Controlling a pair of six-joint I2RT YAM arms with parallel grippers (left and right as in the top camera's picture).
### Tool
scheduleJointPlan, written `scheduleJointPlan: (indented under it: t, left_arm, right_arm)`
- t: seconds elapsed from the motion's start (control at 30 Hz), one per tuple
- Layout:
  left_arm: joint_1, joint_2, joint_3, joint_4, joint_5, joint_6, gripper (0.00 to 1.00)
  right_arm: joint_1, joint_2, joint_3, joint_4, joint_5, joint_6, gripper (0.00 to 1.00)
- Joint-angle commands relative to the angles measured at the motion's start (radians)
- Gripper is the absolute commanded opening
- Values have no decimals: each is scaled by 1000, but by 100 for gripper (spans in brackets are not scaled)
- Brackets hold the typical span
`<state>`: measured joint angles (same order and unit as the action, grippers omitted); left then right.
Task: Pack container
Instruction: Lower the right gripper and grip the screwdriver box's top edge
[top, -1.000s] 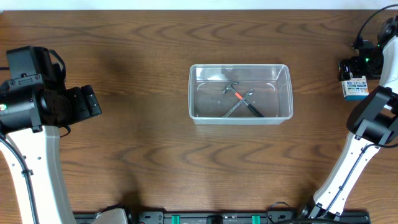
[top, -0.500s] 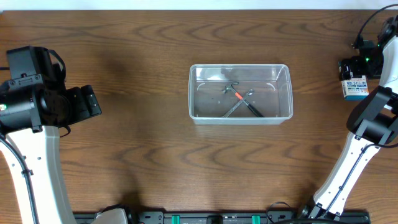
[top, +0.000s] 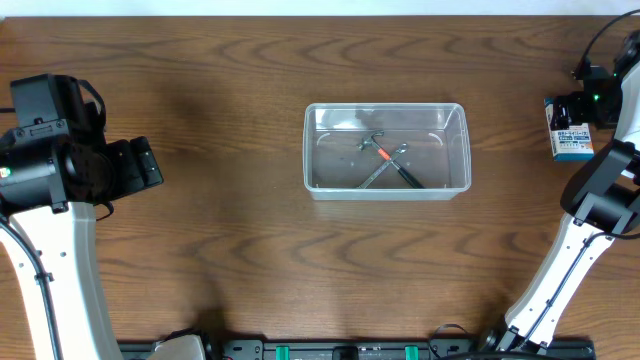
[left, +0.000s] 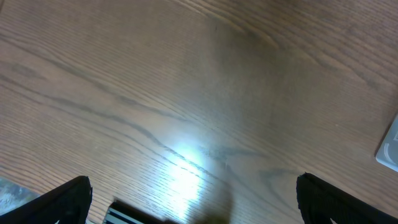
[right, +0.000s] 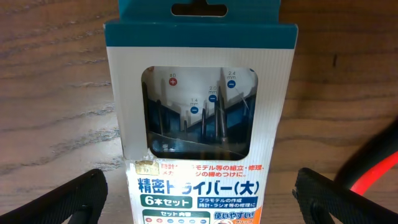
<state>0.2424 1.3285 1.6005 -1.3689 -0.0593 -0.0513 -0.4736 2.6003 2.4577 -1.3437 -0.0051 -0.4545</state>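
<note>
Though still astride screwdriver pack (right: 200, 93), right gripper (right: 202, 194) slightly rightward

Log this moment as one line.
right gripper: open over screwdriver set box | left gripper: open over table | clear container: small tools inside, box outside

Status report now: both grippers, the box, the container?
Left gripper open, over table. Right gripper open, straddling screwdriver box. Container holds small tools. Nothing between them.
</note>
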Motion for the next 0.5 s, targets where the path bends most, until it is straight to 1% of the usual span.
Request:
scheduleJointPlan:
  t: [0.0,0.47]
  left_arm:
    - [5,-2,11,-3,-2,6,98]
    - [5,-2,11,-3,-2,6,98]
  right_arm:
    - [-4,4,1,6,-14,-15,99]
    - [-2,53,1,-6,-14,-14,99]
